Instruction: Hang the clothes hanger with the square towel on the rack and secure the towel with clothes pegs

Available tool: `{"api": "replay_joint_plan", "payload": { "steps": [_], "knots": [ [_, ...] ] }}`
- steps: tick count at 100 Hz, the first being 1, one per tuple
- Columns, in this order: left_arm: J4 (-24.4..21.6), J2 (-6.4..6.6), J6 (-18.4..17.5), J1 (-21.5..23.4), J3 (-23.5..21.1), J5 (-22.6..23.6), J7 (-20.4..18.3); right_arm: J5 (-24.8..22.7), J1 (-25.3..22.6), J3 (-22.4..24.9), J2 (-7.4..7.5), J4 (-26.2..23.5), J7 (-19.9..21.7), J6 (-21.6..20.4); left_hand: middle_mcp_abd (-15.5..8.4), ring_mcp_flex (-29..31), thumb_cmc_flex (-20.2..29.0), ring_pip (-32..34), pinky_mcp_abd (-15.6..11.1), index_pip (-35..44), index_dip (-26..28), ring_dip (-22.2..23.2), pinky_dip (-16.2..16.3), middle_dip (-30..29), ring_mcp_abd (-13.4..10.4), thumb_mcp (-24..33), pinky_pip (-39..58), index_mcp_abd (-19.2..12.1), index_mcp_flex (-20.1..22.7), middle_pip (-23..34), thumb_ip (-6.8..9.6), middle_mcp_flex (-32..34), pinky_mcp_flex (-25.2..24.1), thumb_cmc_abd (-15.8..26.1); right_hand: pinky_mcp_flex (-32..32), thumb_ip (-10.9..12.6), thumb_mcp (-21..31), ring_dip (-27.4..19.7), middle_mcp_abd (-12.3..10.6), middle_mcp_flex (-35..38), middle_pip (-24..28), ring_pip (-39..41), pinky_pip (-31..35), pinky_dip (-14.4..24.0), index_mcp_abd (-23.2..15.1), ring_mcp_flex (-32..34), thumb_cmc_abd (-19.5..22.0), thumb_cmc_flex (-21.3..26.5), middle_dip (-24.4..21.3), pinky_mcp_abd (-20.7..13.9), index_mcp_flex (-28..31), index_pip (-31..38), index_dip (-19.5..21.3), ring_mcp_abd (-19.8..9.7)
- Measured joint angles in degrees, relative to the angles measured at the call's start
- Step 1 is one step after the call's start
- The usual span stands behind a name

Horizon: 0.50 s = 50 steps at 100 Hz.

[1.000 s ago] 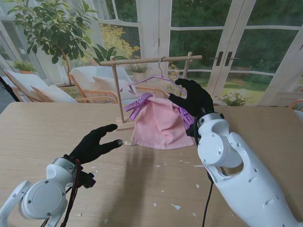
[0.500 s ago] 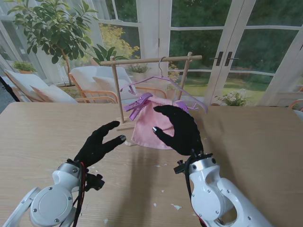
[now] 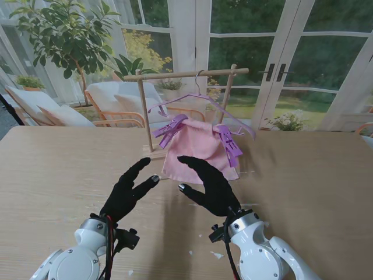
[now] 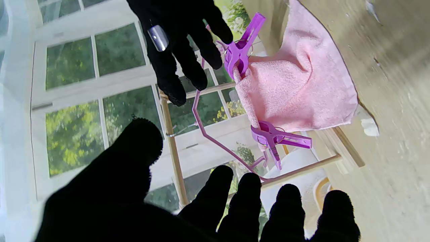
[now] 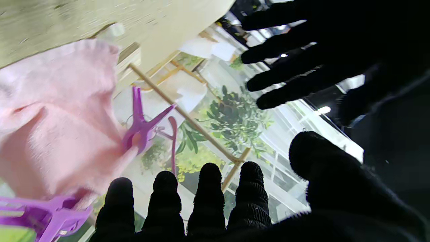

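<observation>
Already hung: purple clothes hanger hooked over the top bar of the wooden rack, standing at the far middle of the table. Draped over the hanger, pink square towel, its lower edge reaching down to the table top by the rack's base. Pinned at both upper corners with purple pegs: left peg clamped on the towel's left shoulder, right peg on its right shoulder, both slanting outward. Seen again from the left wrist camera: towel, two pegs biting its edge, hanger's thin purple rod running between them. From the right wrist camera, blurred: towel, one peg at its corner, another partly cut by the frame.

Nearer to me than the towel, both black-gloved hands, apart from the rack and from each other. Left hand released, fingers spread and pointing toward the towel, holding nothing. Right hand likewise released, fingers splayed, thumb out, nothing in its grasp, just nearer to me than the towel's lower edge without clearly touching it. Scattered over the near table top, small pale scraps. Beyond the table, glass doors, a leafy plant and garden chairs.
</observation>
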Motion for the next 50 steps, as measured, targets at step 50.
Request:
{"api": "replay_joint_plan", "payload": {
  "steps": [50],
  "knots": [
    [0.00,-1.28,-0.28,4.47,0.33,-4.52,0.41,3.85,-2.89,1.90,-0.04,2.58,1.89,-5.82,-0.80,-0.01,0.83,-0.25,-2.04,4.73,-0.14,-3.09,-4.70,1.31,-1.36,-2.63,-1.13,-1.11,-3.31,-1.96,0.00,-0.84,0.46,2.22,-0.77,1.61,0.05,-0.66,-1.46,0.00,1.14,-0.74,-1.54,0.01,-0.63,-0.56,-0.01,0.08,0.71,-1.39,0.79,-2.06,2.38,-1.58]
  ]
}}
